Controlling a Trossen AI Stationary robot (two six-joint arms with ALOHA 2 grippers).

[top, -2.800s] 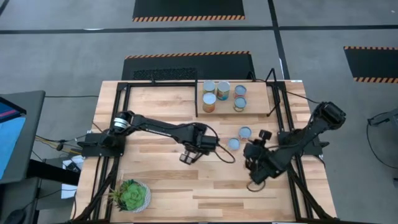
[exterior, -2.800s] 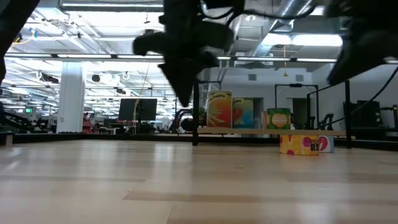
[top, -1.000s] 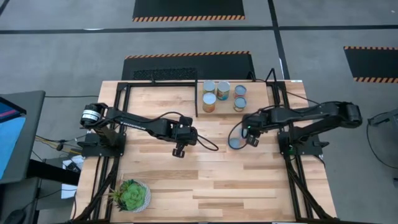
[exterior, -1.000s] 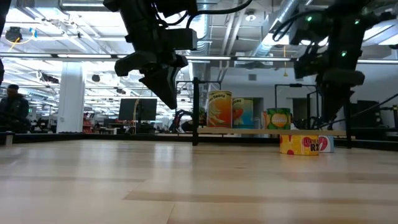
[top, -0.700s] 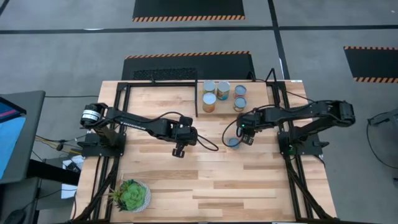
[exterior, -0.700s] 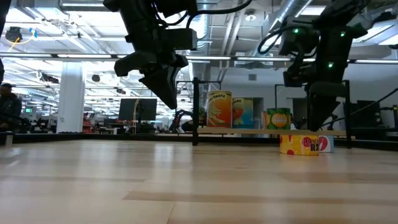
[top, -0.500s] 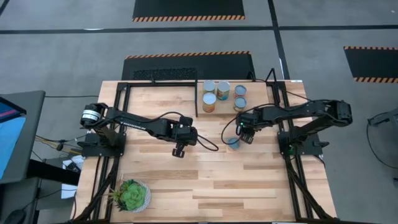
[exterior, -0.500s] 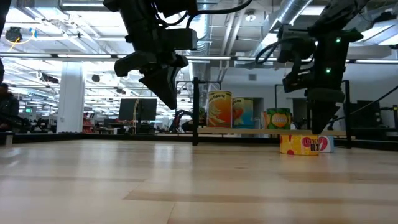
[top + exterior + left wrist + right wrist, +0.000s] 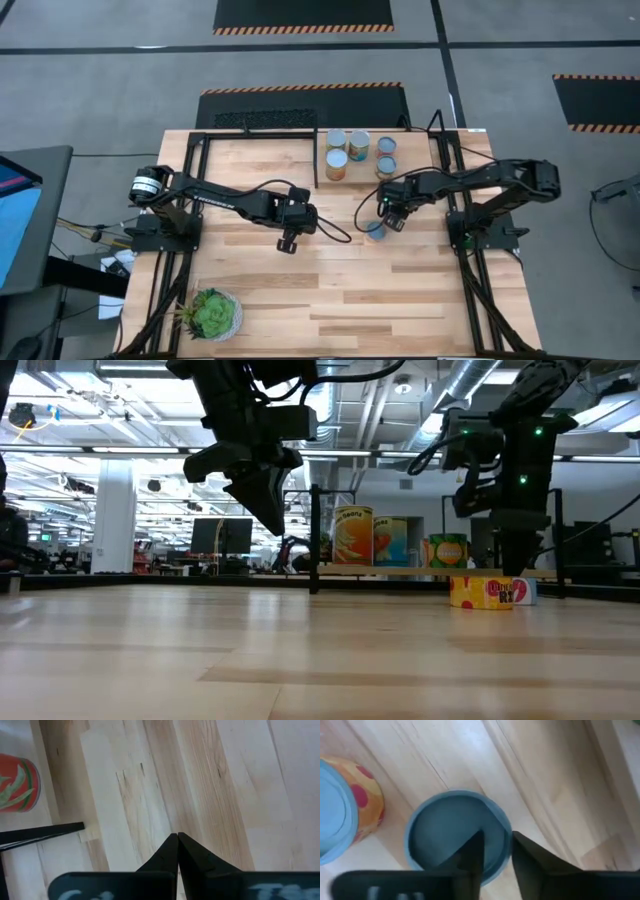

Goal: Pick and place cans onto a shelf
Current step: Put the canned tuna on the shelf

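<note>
Two cans stand on the table right of centre. One, with a yellow red-spotted label, shows beside my right gripper. The other, with a plain bluish top, is under that gripper and hidden in the high view; it shows in the low view. My right gripper is open and points down, one finger over this can's top and one outside its rim. Several cans stand on the shelf at the far edge. My left gripper hangs shut and empty above the table's middle. My right gripper stands astride the rim of the bluish-topped can, coming from above. I cannot tell whether its fingers touch the can. The can stands upright on the table.
The shelf's black rods rise at its left and right ends. A potted plant stands at the near left. Bare wooden tabletop lies along the near side.
My right gripper has moved a little toward the table's left and far edges and come down over the bluish-topped can. The cans have stayed where they were.
</note>
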